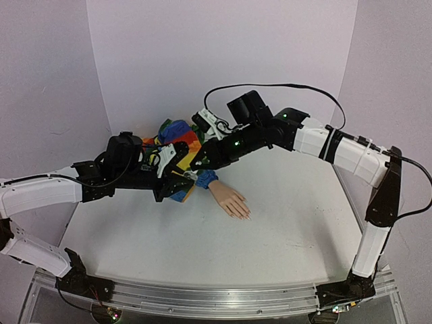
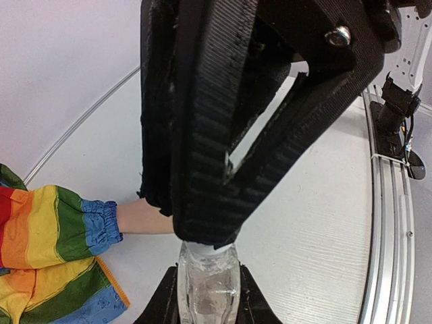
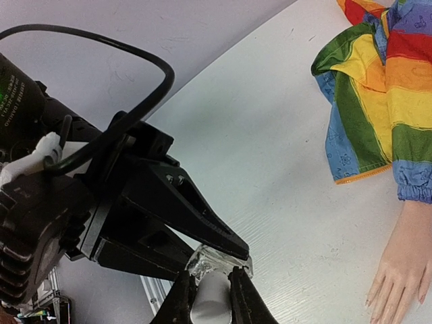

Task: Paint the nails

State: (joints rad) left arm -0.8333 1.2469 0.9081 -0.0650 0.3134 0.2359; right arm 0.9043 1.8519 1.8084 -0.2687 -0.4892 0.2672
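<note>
Bottle (image 2: 206, 278) body clamped in left gripper (image 2: 208, 298); right gripper (image 3: 210, 297) pinches shut on its white cap (image 3: 208, 308).

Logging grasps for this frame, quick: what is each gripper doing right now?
Left gripper: closed, holding the clear bottle.
Right gripper: closed on the white cap of that bottle.

Rainbow stripes cover the sleeve (image 3: 378, 101), the mannequin hand (image 1: 231, 200) is peach, the counter (image 1: 202, 250) white, the bottle (image 2: 207, 283) clear with a white cap (image 3: 210, 300).
</note>
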